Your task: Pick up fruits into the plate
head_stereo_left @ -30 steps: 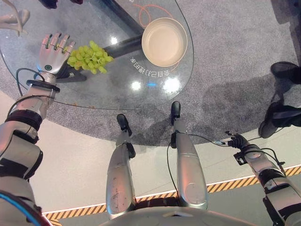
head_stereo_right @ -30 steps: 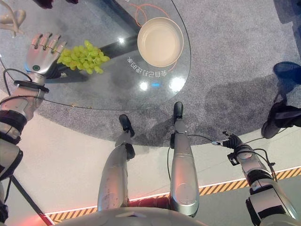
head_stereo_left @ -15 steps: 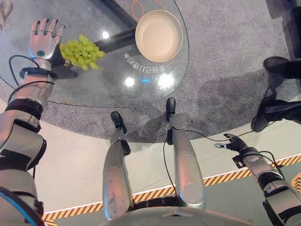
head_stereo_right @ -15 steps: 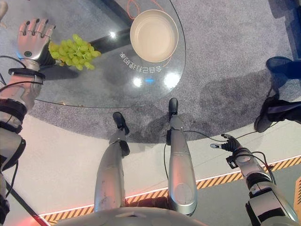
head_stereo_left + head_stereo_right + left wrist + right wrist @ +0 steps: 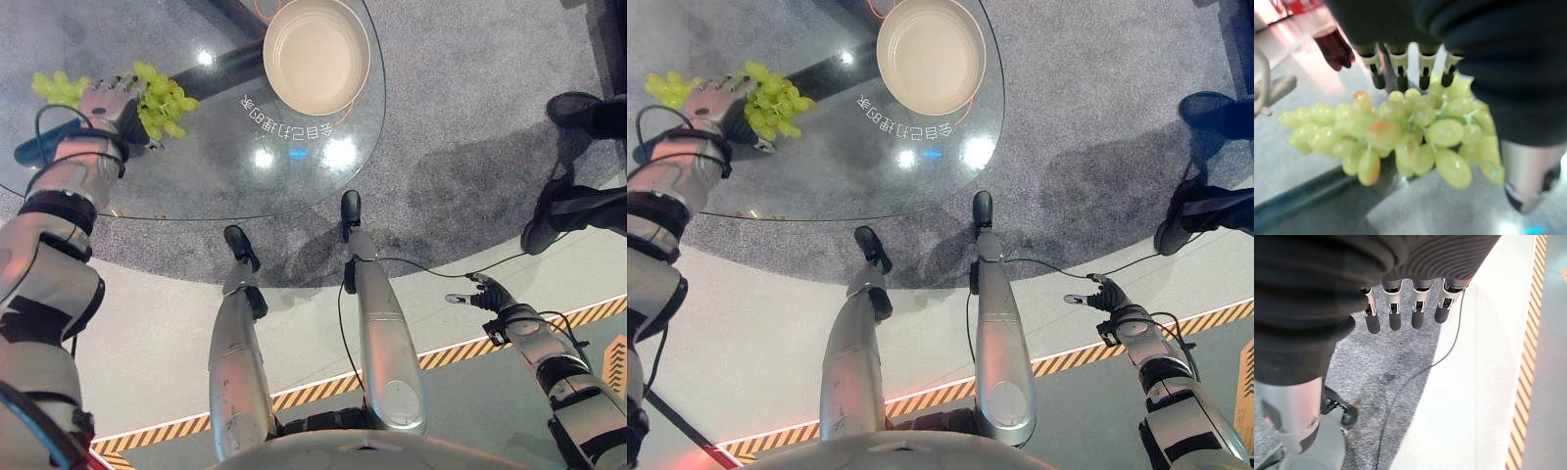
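So far nothing has reached the plate, so the whole job is judged still ahead. Nearest, the right hand (image 5: 482,292) hangs low by the robot's side over the floor, its fingers (image 5: 1393,316) relaxed and holding nothing. Farther off, on the glass table (image 5: 216,166), the left hand (image 5: 106,101) lies over the bunch of green grapes (image 5: 157,98); its fingers (image 5: 1400,66) reach across the top of the bunch, but they have not closed on it. Beyond, well apart from the grapes, the beige plate (image 5: 315,57) stands empty.
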Robot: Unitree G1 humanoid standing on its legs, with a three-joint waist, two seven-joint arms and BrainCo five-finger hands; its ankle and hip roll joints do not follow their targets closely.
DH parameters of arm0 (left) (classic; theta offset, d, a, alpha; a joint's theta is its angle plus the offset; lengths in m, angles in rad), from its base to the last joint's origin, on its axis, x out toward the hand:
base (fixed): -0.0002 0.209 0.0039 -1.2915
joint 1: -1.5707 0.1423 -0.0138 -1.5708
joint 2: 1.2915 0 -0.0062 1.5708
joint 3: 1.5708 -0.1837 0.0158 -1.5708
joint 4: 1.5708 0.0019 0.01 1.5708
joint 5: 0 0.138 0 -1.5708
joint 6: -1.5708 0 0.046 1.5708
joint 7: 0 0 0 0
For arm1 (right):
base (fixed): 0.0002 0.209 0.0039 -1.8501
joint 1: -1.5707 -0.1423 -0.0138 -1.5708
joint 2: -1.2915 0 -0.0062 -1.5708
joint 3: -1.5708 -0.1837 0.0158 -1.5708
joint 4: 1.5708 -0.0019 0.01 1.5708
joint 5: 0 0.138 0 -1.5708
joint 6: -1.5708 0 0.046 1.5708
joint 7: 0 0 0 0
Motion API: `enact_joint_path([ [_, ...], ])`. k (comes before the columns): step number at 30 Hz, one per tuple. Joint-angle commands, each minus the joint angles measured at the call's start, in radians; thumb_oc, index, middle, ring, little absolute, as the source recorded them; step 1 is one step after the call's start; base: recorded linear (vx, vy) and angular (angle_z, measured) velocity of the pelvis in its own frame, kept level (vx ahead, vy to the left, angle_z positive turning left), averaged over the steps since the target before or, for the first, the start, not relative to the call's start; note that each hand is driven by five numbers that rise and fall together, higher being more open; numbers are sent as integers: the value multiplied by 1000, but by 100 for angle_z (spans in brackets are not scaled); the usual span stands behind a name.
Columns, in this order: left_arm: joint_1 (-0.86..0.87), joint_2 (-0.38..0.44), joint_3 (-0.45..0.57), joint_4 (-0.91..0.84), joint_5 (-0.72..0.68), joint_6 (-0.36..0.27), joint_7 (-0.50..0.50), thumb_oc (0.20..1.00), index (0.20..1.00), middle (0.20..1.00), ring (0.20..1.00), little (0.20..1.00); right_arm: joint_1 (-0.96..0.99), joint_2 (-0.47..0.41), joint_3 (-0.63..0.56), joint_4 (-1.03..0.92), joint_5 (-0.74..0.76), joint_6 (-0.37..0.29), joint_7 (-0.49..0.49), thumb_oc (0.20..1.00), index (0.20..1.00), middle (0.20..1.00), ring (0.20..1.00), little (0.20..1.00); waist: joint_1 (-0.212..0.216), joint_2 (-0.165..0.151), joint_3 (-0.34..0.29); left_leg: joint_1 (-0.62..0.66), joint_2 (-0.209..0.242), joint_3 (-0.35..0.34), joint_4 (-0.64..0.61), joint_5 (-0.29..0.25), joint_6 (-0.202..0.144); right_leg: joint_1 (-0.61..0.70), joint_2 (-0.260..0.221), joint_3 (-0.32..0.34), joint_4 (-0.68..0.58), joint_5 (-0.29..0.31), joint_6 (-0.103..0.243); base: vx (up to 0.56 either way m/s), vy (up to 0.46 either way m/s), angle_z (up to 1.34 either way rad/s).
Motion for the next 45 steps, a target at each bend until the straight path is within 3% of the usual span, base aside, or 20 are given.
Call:
enact_joint_path([
  [1,34,31,-8,36,-27,39,-60,1000,1000,1000,1000,1000,53,-59,-3,-47,27,8,-22,1000,1000,1000,1000,1000,-18,-12,-12,-43,-94,0,62,-78,26,-7,115,17,76,-95,-28,20,-8,-3],
  [6,32,37,-3,44,-29,59,-56,1000,1000,1000,1000,1000,66,-60,-8,-86,35,0,-26,1000,1000,1000,1000,1000,-23,-17,-12,-64,-92,-2,76,-82,27,-25,114,18,74,-90,-27,3,-1,-1],
  [8,33,39,7,53,-26,83,-12,1000,1000,1000,1000,1000,72,-59,-3,-102,42,6,-30,1000,1000,1000,1000,1000,-23,-23,-12,-75,-89,-3,85,-82,28,-34,116,18,80,-91,-29,0,0,0],
  [11,13,42,52,90,-27,139,175,1000,1000,1000,1000,1000,79,-40,11,-82,39,-10,-34,1000,1000,1000,1000,1000,-18,-37,-12,-88,-87,-14,90,-84,30,-41,122,20,82,-94,-31,12,-46,0],
  [13,-1,40,79,116,-1,155,230,1000,1000,1000,1000,1000,83,-29,19,-74,45,-17,-39,1000,1000,1000,1000,1000,-16,-46,-12,-92,-87,-21,93,-86,31,-42,124,18,83,-95,-31,9,-83,2],
  [23,-1,9,94,219,81,220,304,1000,1000,1000,1000,1000,54,-8,43,-60,81,-45,-62,1000,1000,1000,1000,1000,-5,-71,-12,-147,-88,-55,119,-93,30,-85,127,9,106,-93,-33,4,-39,2],
  [30,-7,-13,91,225,77,231,294,1000,1000,1000,1000,1000,27,-10,53,-84,114,-52,-67,1000,1000,1000,1000,1000,-1,-84,-12,-192,-88,-74,136,-97,28,-121,129,7,120,-93,-34,-2,-25,0],
  [31,-7,-17,88,221,79,236,283,680,680,680,680,680,25,-13,52,-94,117,-47,-64,1000,1000,1000,1000,1000,-2,-86,-12,-194,-89,-75,137,-98,29,-125,131,7,122,-93,-35,0,0,0],
  [32,-6,-19,85,216,75,240,276,567,567,567,567,567,24,-15,51,-102,120,-43,-63,1000,1000,1000,1000,1000,-2,-87,-12,-196,-90,-78,138,-99,28,-126,131,8,121,-92,-35,0,0,0],
  [33,-3,-22,80,211,63,242,271,511,511,511,511,511,24,-17,51,-114,125,-41,-65,1000,1000,1000,1000,1000,-2,-89,-12,-195,-91,-78,137,-99,28,-125,131,6,119,-91,-34,0,0,0],
  [34,-3,-25,80,211,62,242,270,260,260,260,260,260,22,-19,50,-121,128,-38,-65,1000,1000,1000,1000,1000,-3,-91,-12,-195,-91,-77,135,-99,29,-124,132,7,117,-91,-34,0,0,0],
  [35,0,-31,81,214,57,242,270,200,200,200,200,200,19,-16,50,-129,131,-37,-69,1000,1000,1000,1000,1000,-4,-94,-12,-192,-91,-78,133,-99,28,-120,133,5,112,-89,-33,0,0,0],
  [45,2,-36,65,216,63,185,267,200,200,200,200,200,15,-24,45,-143,133,-40,-68,1000,1000,1000,1000,1000,-9,-98,-12,-184,-93,-80,139,-103,24,-110,129,7,99,-81,-32,0,0,0],
])
